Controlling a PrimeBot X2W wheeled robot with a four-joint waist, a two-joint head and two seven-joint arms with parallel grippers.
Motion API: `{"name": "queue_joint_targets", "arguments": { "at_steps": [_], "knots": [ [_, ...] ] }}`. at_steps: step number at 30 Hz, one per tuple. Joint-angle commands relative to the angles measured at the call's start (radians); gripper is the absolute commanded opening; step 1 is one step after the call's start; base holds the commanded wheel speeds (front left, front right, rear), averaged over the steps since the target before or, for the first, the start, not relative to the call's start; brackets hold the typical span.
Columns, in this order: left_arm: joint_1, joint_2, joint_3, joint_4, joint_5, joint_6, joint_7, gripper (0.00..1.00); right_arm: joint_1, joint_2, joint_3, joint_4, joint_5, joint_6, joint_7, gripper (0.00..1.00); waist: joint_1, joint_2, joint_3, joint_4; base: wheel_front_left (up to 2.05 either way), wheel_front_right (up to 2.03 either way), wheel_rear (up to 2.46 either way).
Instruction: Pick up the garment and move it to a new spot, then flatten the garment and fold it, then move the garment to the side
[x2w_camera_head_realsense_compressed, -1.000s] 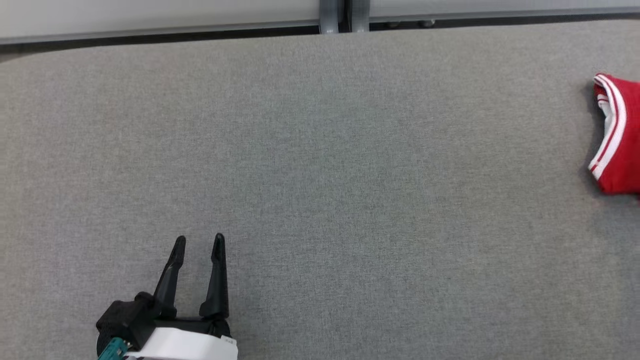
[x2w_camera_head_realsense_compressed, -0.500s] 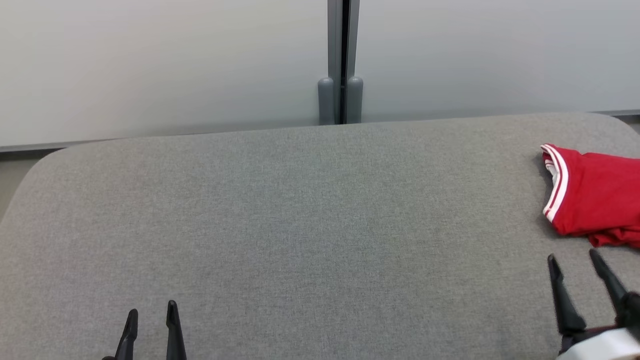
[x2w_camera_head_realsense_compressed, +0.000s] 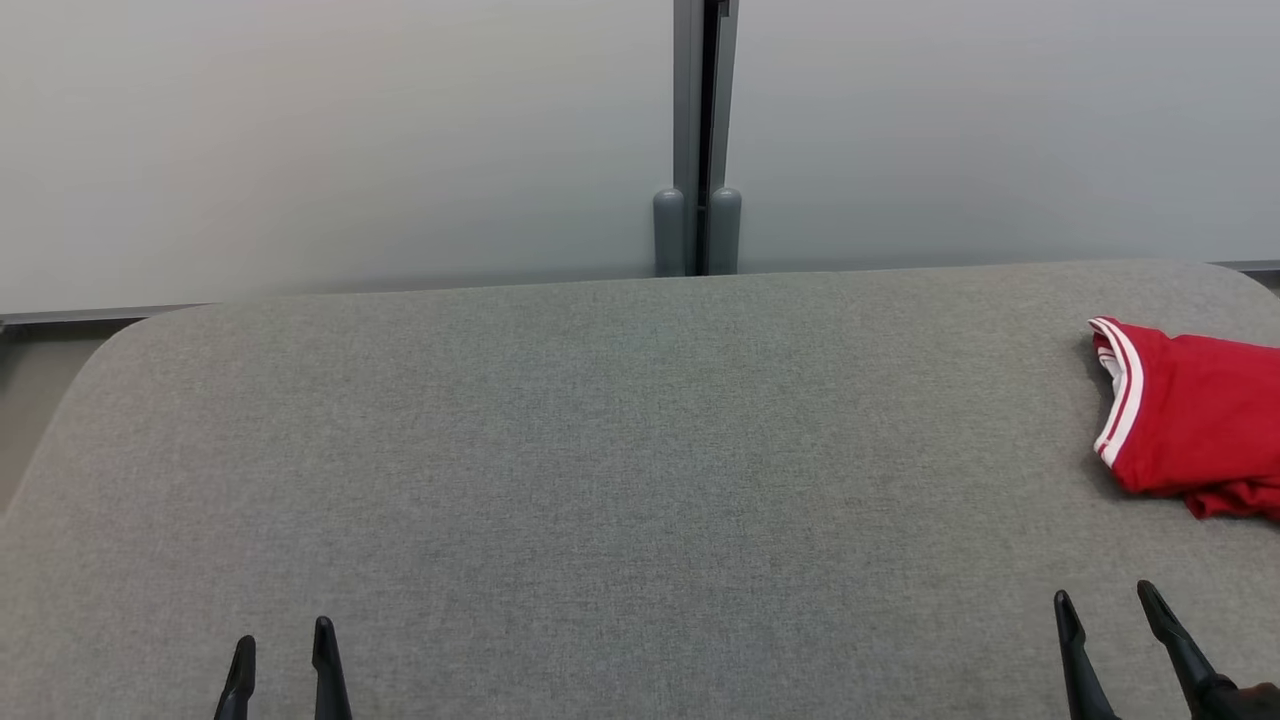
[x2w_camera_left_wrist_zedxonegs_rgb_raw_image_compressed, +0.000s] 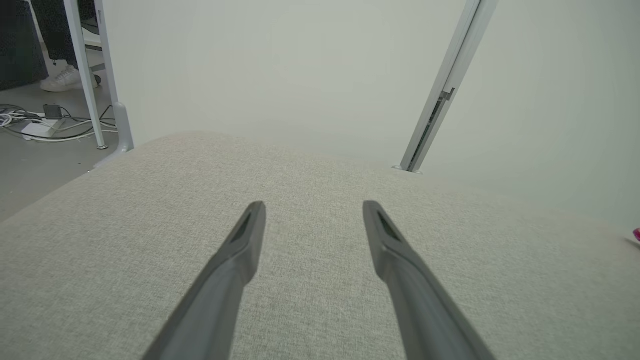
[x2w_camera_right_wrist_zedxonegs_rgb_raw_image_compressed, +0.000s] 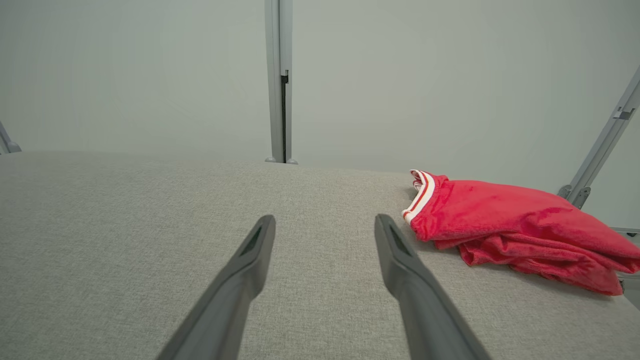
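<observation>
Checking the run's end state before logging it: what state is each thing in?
garment: folded into a rumpled bundle, resting on the table's right side, not held.
left tool: open, empty.
right tool: open, empty, short of the garment.

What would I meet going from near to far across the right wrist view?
The right end effector, open over the grey padded table → folded red garment with white-striped trim, lying on the table → grey partition post against the pale wall behind the table's far edge.
</observation>
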Motion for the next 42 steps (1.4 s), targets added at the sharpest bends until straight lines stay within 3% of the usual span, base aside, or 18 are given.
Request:
{"name": "queue_joint_targets", "arguments": {
  "at_steps": [1,6,23,42],
  "knots": [
    [0.0,0.004,0.001,-0.008,0.008,-0.006,0.001,0.0,0.007,0.0,-0.004,0.0,-0.007,0.0,-0.005,0.0,0.0,0.0,-0.001,0.01,0.0,0.0,0.0],
    [0.001,-0.009,-0.004,0.036,-0.002,-0.001,0.002,0.0,0.006,0.016,0.006,0.043,0.007,0.0,0.007,0.0,0.0,0.0,0.0,0.007,0.0,0.0,0.0],
    [-0.08,-0.006,0.023,0.061,-0.284,-0.044,0.086,0.0,-0.063,0.012,-0.002,0.063,0.359,0.0,0.09,0.0,0.0,0.0,0.005,0.005,0.0,0.0,0.0],
    [-0.153,-0.003,0.048,0.083,-0.539,-0.083,0.162,0.0,-0.125,0.009,-0.007,0.081,0.678,0.0,0.164,0.0,0.0,0.0,0.01,0.002,0.0,0.0,0.0]
  ]
}}
